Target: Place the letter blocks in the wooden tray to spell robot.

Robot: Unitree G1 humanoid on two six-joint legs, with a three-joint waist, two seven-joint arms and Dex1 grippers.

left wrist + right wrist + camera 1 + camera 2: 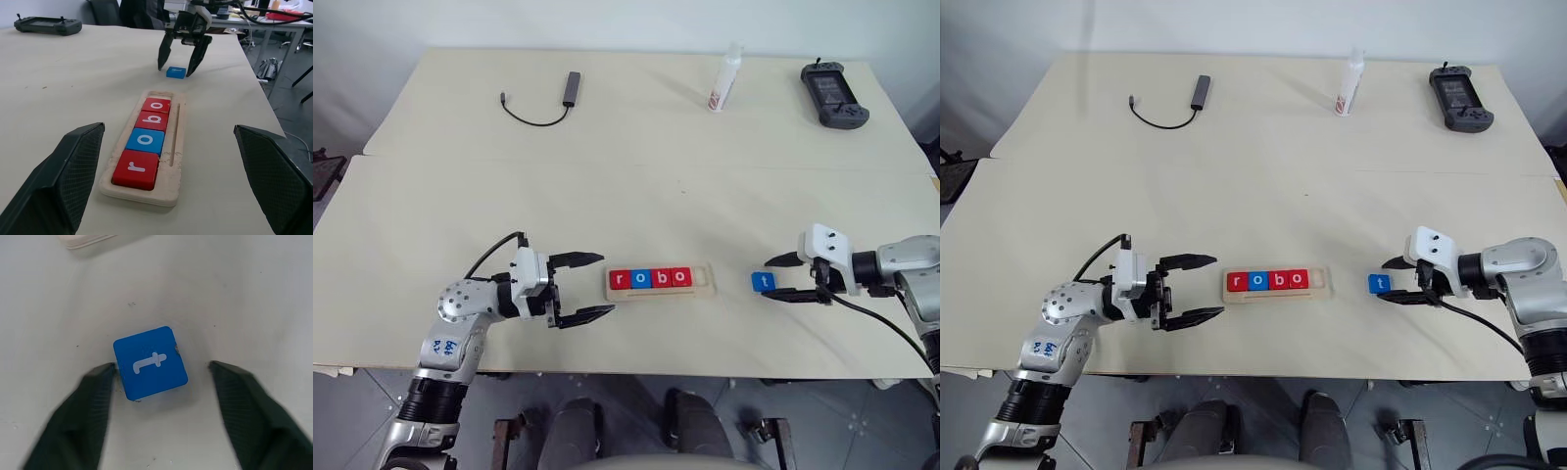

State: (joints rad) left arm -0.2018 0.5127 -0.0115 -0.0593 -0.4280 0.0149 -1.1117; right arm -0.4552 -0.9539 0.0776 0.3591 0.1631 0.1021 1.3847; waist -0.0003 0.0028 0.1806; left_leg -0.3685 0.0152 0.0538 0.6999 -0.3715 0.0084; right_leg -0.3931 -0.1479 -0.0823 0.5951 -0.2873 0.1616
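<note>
The wooden tray [704, 281] lies near the table's front edge. Four letter blocks sit in it: red r [620, 279], blue o [640, 279], red b [660, 278] and red o [679, 277]. The tray's right end is bare. A blue t block [763, 281] lies flat on the table to the right of the tray. My right gripper [161, 366] is open and straddles the t block [150, 363]. One finger [93, 401] touches its edge and the other stands apart. My left gripper [607, 284] is open and empty, just left of the tray.
At the back of the table lie a dark USB adapter with a cable [570, 88], a white bottle [724, 80] and a black handheld controller [834, 96]. A seam crosses the table between the back and front halves.
</note>
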